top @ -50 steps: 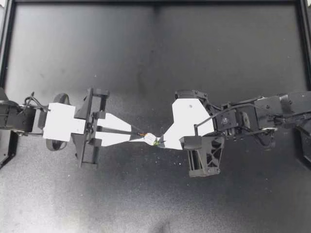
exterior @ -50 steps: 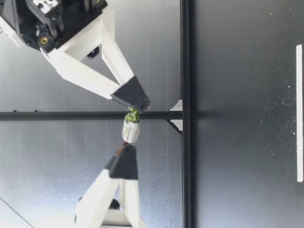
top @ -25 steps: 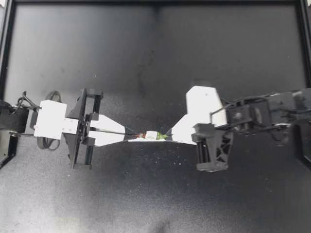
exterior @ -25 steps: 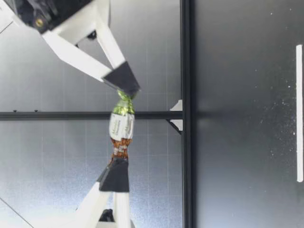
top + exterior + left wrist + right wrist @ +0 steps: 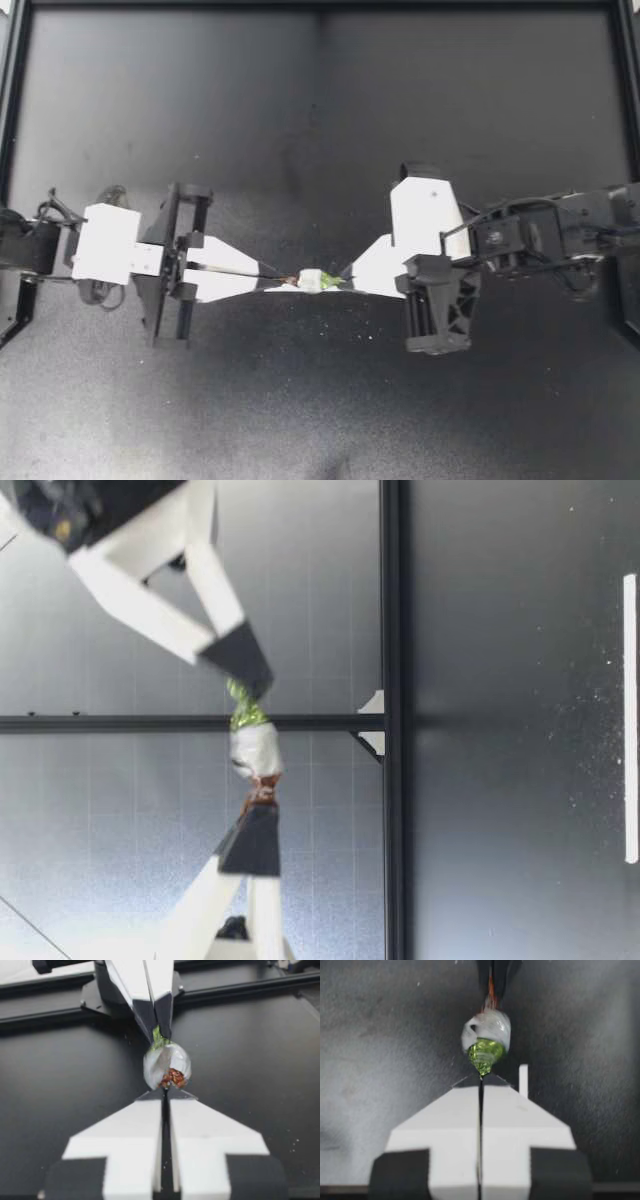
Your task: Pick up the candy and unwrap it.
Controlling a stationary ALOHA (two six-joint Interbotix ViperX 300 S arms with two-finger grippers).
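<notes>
The candy (image 5: 318,280), a white-wrapped sweet with one green twisted end and one brown twisted end, hangs above the black table (image 5: 320,120) between both grippers. My left gripper (image 5: 274,284) is shut on the brown end, my right gripper (image 5: 348,278) on the green end. In the low view the candy (image 5: 255,750) is strung between the right gripper (image 5: 248,683) and the left gripper (image 5: 258,810), well above the table. The left wrist view has the candy (image 5: 166,1065) just ahead of my left gripper (image 5: 165,1094). Its green twist (image 5: 482,1055) meets my right gripper (image 5: 480,1077).
A black frame rail (image 5: 320,5) borders the table's far side and both ends. A white strip (image 5: 630,720) lies on the table close to the low camera. Fine white specks dot the surface under the grippers.
Over the last second the two grippers drew apart and the twisted wrapper ends stretched out. The right wrist has rolled. Now the candy body looks rounder, shorter and blurred.
</notes>
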